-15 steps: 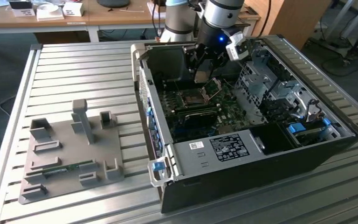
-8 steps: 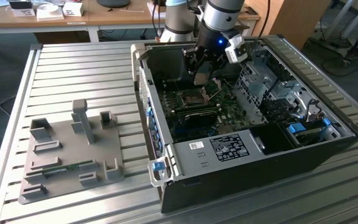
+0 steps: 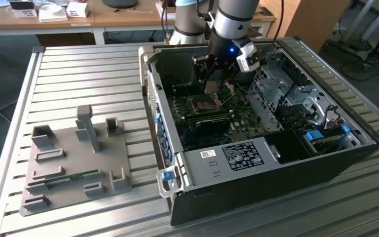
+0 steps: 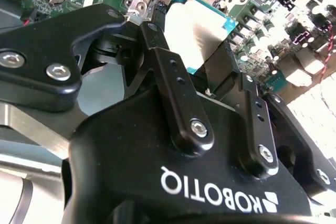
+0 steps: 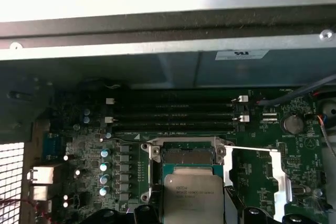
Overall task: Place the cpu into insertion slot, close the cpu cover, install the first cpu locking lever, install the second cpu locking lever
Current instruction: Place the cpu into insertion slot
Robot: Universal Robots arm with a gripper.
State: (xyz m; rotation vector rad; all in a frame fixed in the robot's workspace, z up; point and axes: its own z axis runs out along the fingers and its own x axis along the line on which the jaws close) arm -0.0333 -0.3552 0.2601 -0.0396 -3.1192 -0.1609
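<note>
Inside the open computer case, my gripper hangs just above the green motherboard. It is shut on the cpu, a flat square chip with a silvery top, held by two opposite edges between the black fingers. In the first wrist view the cpu sits tilted over the near part of the open insertion slot, whose contact field is bare. The cpu cover, a silver windowed frame, is swung open beside the slot.
Memory slots run along the far side of the slot, and capacitors stand beside it. The case wall and drive cage hem the arm in. A grey fixture plate lies on the slatted table at the exterior view's left.
</note>
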